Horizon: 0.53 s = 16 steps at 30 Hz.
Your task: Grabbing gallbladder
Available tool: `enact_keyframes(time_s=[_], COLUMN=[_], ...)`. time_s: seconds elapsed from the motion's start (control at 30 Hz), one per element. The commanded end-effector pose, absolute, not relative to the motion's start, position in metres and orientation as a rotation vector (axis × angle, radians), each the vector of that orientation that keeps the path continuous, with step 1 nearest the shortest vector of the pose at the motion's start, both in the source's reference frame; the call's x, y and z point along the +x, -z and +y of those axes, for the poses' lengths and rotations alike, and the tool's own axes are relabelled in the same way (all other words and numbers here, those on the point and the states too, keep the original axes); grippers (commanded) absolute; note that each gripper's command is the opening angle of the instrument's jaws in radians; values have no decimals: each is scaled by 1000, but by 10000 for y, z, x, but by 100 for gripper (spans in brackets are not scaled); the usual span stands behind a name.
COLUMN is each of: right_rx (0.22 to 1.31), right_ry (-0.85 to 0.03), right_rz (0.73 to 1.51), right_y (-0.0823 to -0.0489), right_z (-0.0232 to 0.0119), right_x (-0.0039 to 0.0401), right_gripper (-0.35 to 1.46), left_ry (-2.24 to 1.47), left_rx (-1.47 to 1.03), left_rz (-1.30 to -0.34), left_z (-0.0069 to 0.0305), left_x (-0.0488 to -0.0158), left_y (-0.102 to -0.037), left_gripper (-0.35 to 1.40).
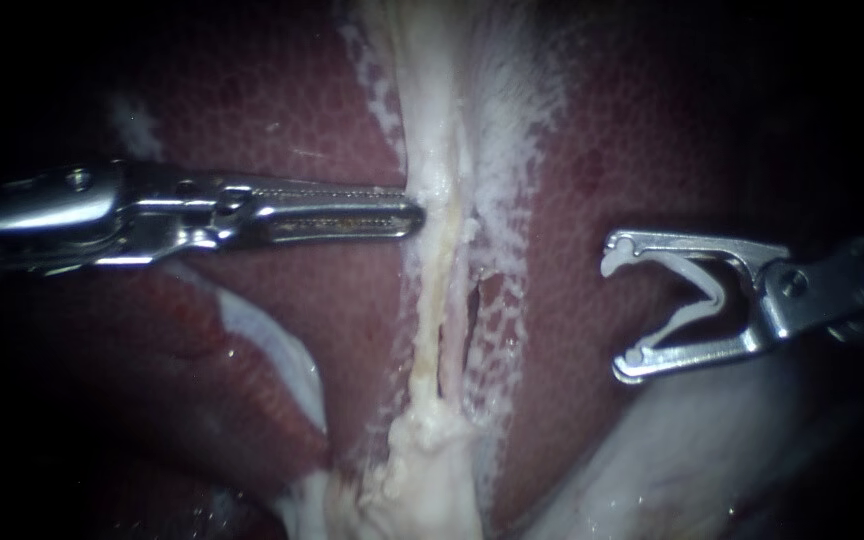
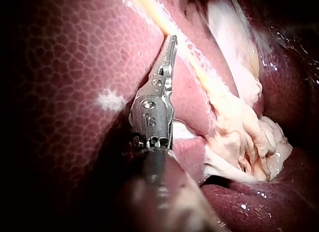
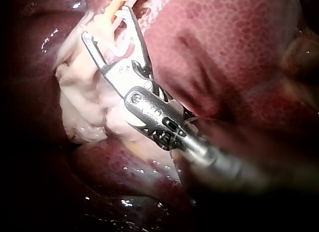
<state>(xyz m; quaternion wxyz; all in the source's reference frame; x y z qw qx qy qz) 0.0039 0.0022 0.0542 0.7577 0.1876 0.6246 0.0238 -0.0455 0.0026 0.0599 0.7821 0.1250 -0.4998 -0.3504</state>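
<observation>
**L jaws closed at the pale strip, R jaws spread around a clip**

The left instrument (image 1: 410, 214) is reaching in from the left. Its long toothed jaws are lying flat together and gripping nothing. The tip is just touching the left edge of a whitish-yellow strip (image 1: 442, 260) of tissue. The left wrist view is showing the same: jaws together, tip at the strip.

The right instrument (image 1: 620, 310) is reaching in from the right w/ its jaws standing wide apart. A white clip (image 1: 714, 295) is sitting btw them and touching both, so they are holding it. These jaws are hanging over the liver (image 1: 292, 110), near the strip but apart from it.

The strip is running top to bottom through the middle of the endoscope view, over the dark red, mottled liver. It is ending in a lumpy cream mass (image 1: 422, 470) at the bottom edge.

The gallbladder (image 1: 692, 450), as far as I can tell, is the whitish upper part of the strip, at the top middle and right at the tip of the L jaws. It is looking smooth, creamy white and slightly shiny. The L tip appears to be touching it.
</observation>
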Motion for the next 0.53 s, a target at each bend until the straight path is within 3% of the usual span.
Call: enact_keyframes(time_s=[0.03,0.53], right_rx=[409,409], right_ry=[-52,-52], right_rz=[1361,1361], right_y=[-542,-542], right_z=[22,22], right_x=[39,39], right_gripper=[59,59], left_ry=[758,762], left_rx=[271,270], left_rz=[-1078,-1074], left_z=[26,25], left_x=[-455,-454], left_y=[-598,-596], left_gripper=[-35,-35])
